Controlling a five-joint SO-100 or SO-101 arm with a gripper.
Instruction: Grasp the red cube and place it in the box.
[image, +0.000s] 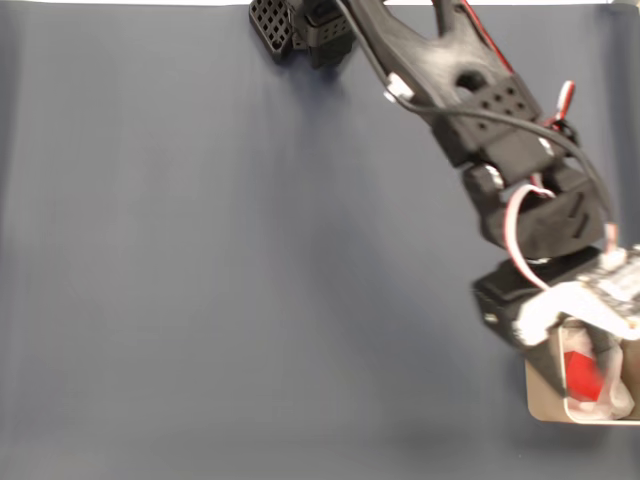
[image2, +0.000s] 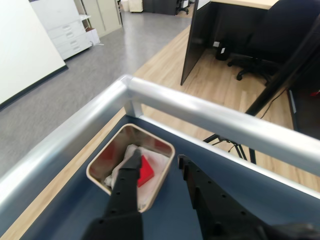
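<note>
Red cube (image2: 145, 170): lies inside the box on the white lining; small, rigid, probably light, with matte faces that take a grip on two opposite flat sides.
Box (image2: 165, 172): thin-walled, at the table's railed corner.
Gripper (image2: 160, 165): jaws slightly open, holding nothing; one finger (image2: 131, 167) rests beside the cube.

The arm (image: 455, 75) is matte black printed plastic, its links pierced with rows of small round holes. A thick black cable (image: 520, 125) loops along it, beside thin red and white wires (image: 515, 215). A white camera mount (image: 590, 300) sits at the wrist. In the wrist view both fingers (image2: 127, 175) are black, one tapering, one broad and perforated.
</note>
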